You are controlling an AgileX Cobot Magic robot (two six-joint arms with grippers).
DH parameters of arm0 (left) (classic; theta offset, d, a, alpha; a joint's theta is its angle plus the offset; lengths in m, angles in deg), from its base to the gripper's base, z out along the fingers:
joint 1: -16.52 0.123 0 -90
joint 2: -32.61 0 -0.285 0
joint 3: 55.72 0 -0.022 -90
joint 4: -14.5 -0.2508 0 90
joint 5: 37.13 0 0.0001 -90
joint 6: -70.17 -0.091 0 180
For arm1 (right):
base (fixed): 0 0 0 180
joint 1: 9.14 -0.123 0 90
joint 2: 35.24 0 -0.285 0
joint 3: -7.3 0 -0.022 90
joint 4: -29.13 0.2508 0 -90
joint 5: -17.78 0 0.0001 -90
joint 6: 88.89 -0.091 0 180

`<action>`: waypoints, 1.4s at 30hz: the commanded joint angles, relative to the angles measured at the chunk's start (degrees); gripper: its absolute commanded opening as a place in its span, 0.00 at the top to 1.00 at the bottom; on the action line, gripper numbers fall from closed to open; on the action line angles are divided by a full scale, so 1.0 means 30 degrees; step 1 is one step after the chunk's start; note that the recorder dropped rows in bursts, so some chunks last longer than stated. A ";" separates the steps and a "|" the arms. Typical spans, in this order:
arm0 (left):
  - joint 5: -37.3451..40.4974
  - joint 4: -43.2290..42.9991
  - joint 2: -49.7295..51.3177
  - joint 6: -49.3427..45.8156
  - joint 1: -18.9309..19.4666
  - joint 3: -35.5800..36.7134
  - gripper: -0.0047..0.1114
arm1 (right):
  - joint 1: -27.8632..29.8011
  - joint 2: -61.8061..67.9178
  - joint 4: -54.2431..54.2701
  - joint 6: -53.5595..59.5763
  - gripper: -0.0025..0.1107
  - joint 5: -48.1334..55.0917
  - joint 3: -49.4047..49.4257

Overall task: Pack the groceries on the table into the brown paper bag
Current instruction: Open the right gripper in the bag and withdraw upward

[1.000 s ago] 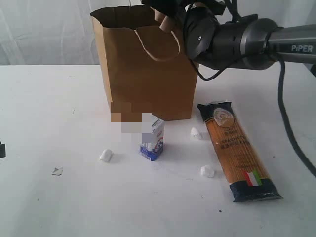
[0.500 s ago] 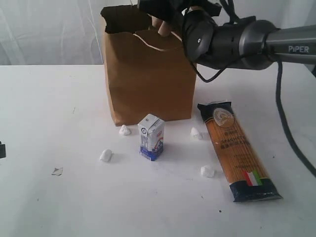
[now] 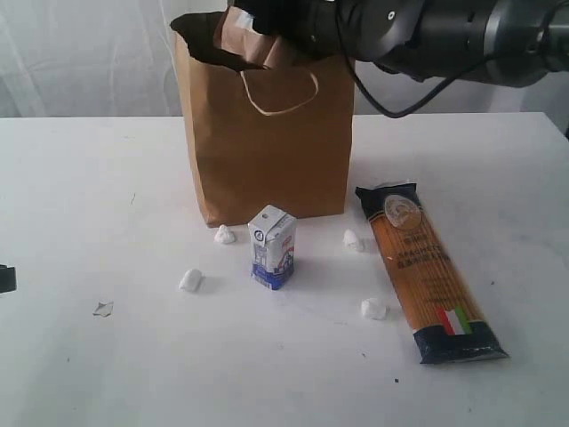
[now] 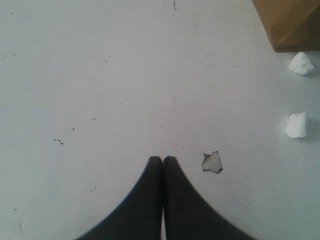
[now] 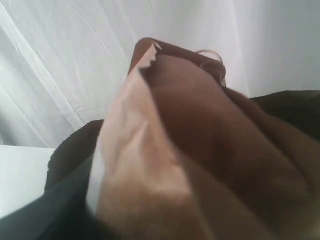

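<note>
Brown paper bag (image 3: 267,151) stands at the back of the table (image 3: 89,178), the right gripper (image 3: 267,28) at its mouth; the small carton (image 3: 273,247) and spaghetti pack (image 3: 427,267) wait outside. Left wrist: left gripper (image 4: 162,162) pressed together, empty, over bare tabletop. Right wrist: jaws clamp what looks like a saw-edged brown paper packet; best to lower it into the bag without tearing it

left gripper (image 4: 163,162) seen closed, tips touching, over the table (image 4: 100,75). paper scrap (image 4: 212,162) just beside tips. brown paper bag (image 4: 295,22) clipped at frame corner; white lump (image 4: 301,63) near it, second lump (image 4: 296,125) located further along that frame edge.
</note>
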 commanded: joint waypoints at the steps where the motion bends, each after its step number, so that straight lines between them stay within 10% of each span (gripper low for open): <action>1: 0.0141 0.0187 0.0284 -0.0059 0.0021 0.0121 0.96 | 0.0020 -0.0473 -0.0300 0.0669 0.98 0.1639 -0.0033; 12: 0.0141 0.0622 0.0665 -0.0209 0.0021 0.0121 0.96 | 0.0020 -0.1262 -0.0343 0.2327 0.98 0.5648 -0.0826; 25: -0.0161 0.0759 0.0700 -0.0347 0.0021 0.0121 0.96 | 0.0058 -0.0595 -0.0375 0.3377 0.97 0.2851 -0.0826; 33: -0.0240 0.0759 0.0700 -0.0391 0.0021 0.0121 0.96 | 0.0058 -0.0386 -0.0375 0.3709 0.46 0.0505 -0.0826; 42: -0.0240 0.0863 0.0869 -0.0426 0.0021 0.0121 0.96 | 0.0058 -0.0343 -0.0375 0.3709 0.44 -0.1137 -0.0826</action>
